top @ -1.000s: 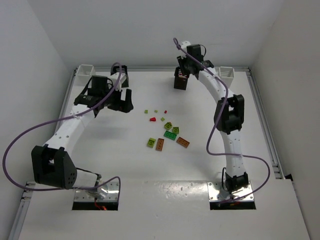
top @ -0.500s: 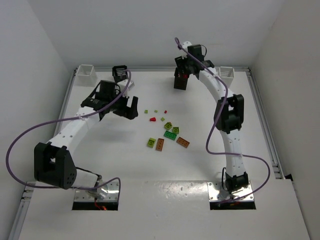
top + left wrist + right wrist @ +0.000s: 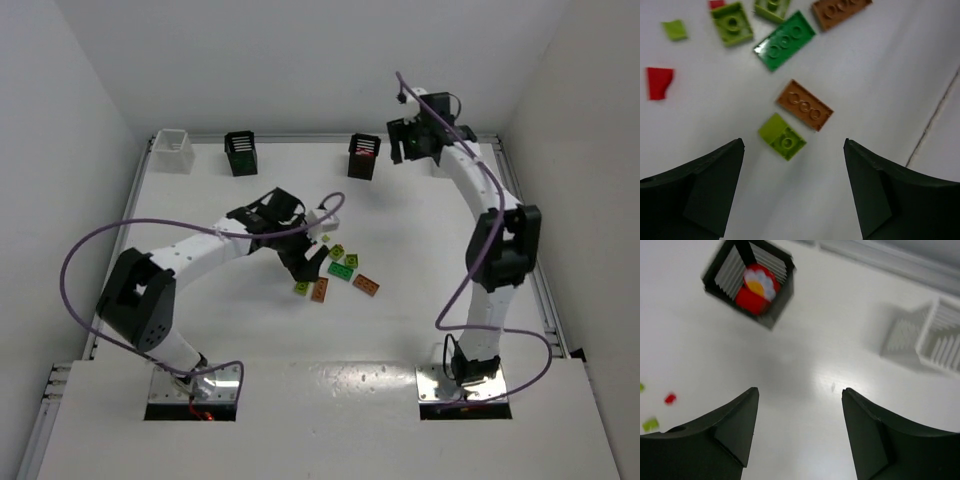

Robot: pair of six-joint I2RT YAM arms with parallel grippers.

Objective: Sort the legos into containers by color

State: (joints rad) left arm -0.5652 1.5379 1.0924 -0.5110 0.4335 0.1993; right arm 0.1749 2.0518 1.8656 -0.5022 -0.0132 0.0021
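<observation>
Loose legos lie mid-table: a yellow-green brick (image 3: 782, 136), an orange-brown brick (image 3: 804, 104), a green brick (image 3: 785, 40), more yellow-green ones (image 3: 731, 23), a second orange-brown one (image 3: 840, 10) and a red piece (image 3: 659, 82). My left gripper (image 3: 305, 262) (image 3: 794, 150) is open and empty, hovering just short of the yellow-green brick. My right gripper (image 3: 405, 148) (image 3: 800, 392) is open and empty at the back right. It is over bare table between a black bin (image 3: 782, 290) holding red pieces (image 3: 754, 287) and a white bin (image 3: 940, 337).
In the top view a white bin (image 3: 174, 150) stands at the back left and a black bin (image 3: 241, 153) beside it. The black bin with red pieces (image 3: 364, 155) is at back centre. The left arm lies over the legos' left side. A raised rail runs along the table's right edge.
My left arm has swung right and forward, from near the back-left bins to the lego pile. My right gripper has moved right, off the black bin towards the white bin.
</observation>
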